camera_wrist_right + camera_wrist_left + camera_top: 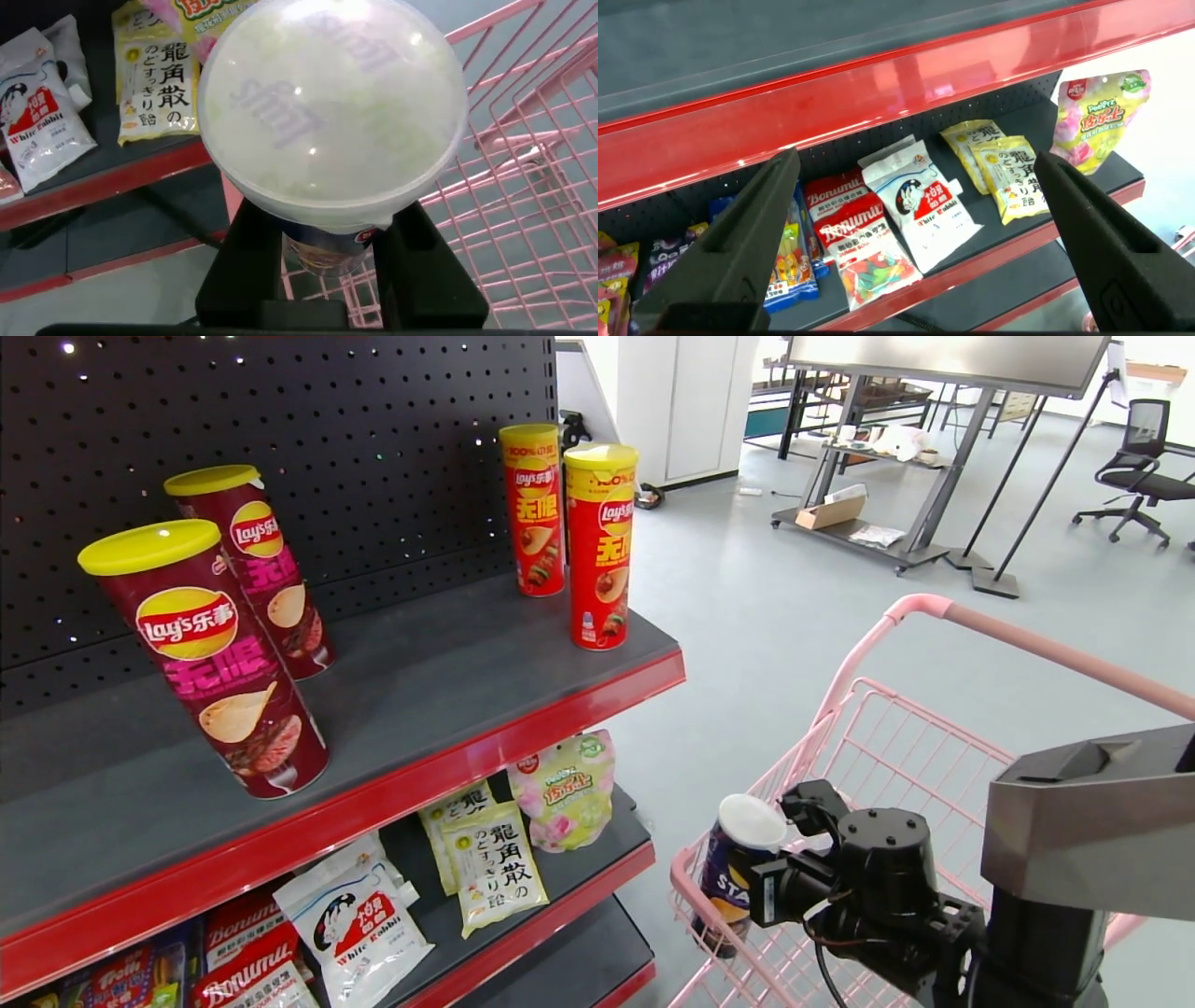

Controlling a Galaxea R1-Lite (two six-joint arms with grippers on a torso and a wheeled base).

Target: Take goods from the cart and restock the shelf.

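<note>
My right gripper [767, 889] is shut on a dark blue chip can [735, 870] with a white lid [332, 103], holding it upright at the near left corner of the pink cart [1027, 649]. In the right wrist view the gripper [336, 269] clamps the can's body below the lid. The top shelf board [448, 681] carries two maroon cans [215, 653] on the left and two red cans [600, 546] at its right end. My left gripper [917, 161] is open, facing the lower shelf's snack bags [920, 210].
Bagged snacks [492, 863] lie on the lower shelf under the red front lip [523, 723]. The middle of the top board between the can pairs is bare. Grey floor, a rolling stand [896, 448] and an office chair [1134, 476] lie beyond the cart.
</note>
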